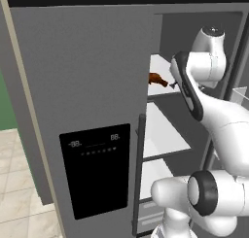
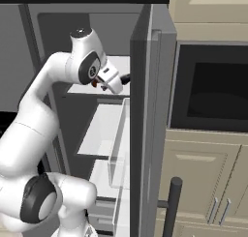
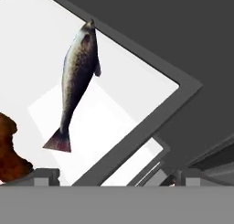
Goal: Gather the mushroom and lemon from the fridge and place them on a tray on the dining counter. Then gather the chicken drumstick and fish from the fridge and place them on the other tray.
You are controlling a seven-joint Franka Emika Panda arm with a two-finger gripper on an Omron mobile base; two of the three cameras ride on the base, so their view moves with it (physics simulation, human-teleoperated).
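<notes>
A silver-grey fish (image 3: 77,77) lies on the white upper fridge shelf (image 3: 27,45), with its tail pointing toward the hand. The brown chicken drumstick (image 3: 11,150) rests on the same shelf beside the fish and is also seen from the base (image 1: 156,79). My gripper (image 3: 116,177) is open and holds nothing. It hovers just in front of that shelf, with the fish ahead and the drumstick near one fingertip (image 3: 43,176). The hand (image 2: 110,79) reaches into the open fridge at upper-shelf height. Mushroom, lemon and trays are out of view.
The fridge's left door (image 1: 92,110), with its black display panel, is closed. The right door (image 2: 145,110) stands open, its clear bin (image 2: 118,149) close to my arm. White lower shelves (image 1: 163,135) sit below. A built-in oven (image 2: 213,86) and cabinets flank the right.
</notes>
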